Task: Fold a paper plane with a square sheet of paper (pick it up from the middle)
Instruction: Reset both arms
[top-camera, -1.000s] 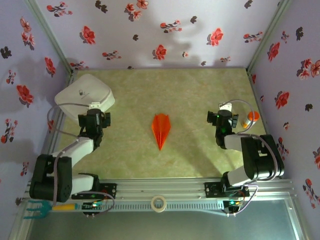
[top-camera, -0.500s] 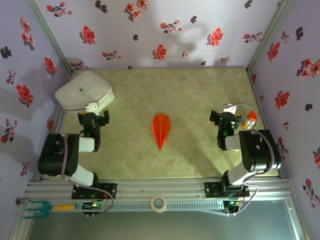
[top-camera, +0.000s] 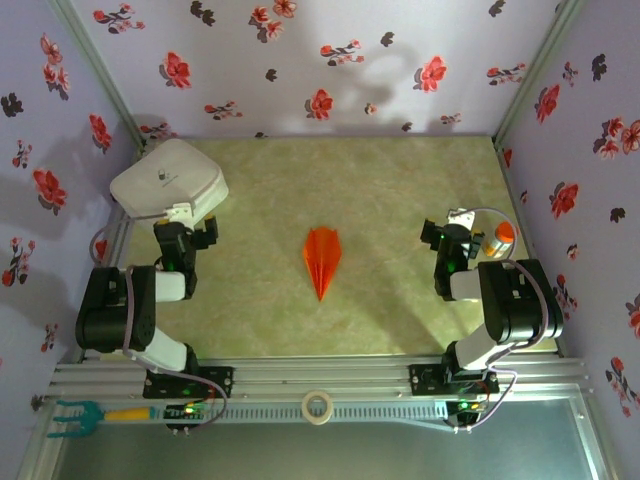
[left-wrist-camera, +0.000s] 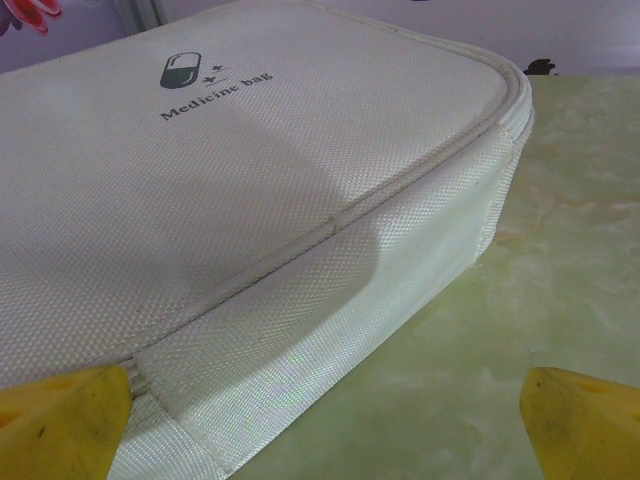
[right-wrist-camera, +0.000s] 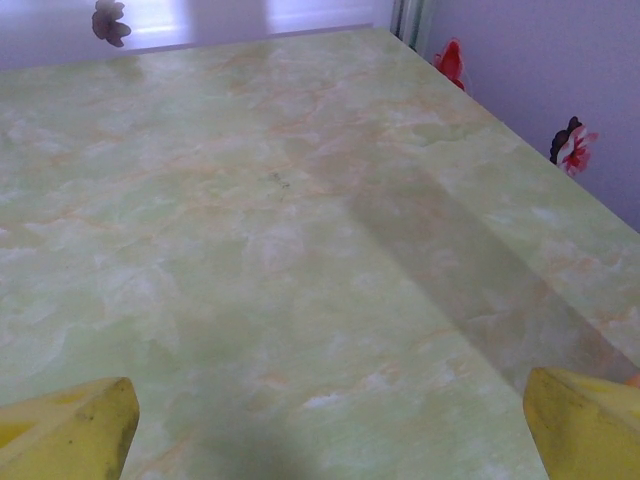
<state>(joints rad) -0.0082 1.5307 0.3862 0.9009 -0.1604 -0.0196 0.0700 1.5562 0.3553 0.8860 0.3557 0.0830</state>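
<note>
Evidently, the paper plane (top-camera: 322, 260) — light, flimsy, crushable — is best pinched at its centre crease; left hand (top-camera: 188, 224) and right hand (top-camera: 447, 228) are seen spread, empty.

The table (top-camera: 400, 185) had a pale green top with a marble-like pattern of yellowish veins. The paper plane (top-camera: 322, 258) lay flat near its middle. It was a narrow orange dart with a centre crease, and its sharp tip pointed to the near edge. A white medicine bag (top-camera: 168, 181) rested in the far left corner, close to the wall. In the left wrist view its woven fabric carried the printed words "Medicine bag", and its lower seam touched the table. A small bottle (top-camera: 497, 238) with an orange cap was near the right edge, well apart from the plane.
</note>
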